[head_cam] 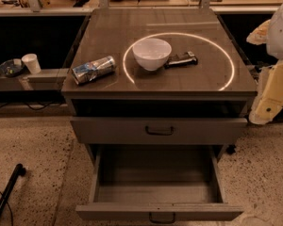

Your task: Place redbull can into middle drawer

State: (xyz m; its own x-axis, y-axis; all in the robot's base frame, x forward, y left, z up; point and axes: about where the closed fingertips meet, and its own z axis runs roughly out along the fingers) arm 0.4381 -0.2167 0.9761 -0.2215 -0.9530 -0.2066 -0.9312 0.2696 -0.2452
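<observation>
**Can Lay on Cabinet as Drawer Stood Open**

Camera view: The can lay on its side at the left of the cabinet top, left of centre in the frame, just left of the bowl and not touching it. Its long axis ran from lower left to upper right, almost across the frame; which end was the top could not be told. The drawer at the bottom of the frame was pulled fully out and bare inside, apparently ready for the can, while the top drawer was closed. A bar sat right of the bowl. The gripper hung at the right edge, well apart from the can and holding nothing seen; it was fully open.
</observation>
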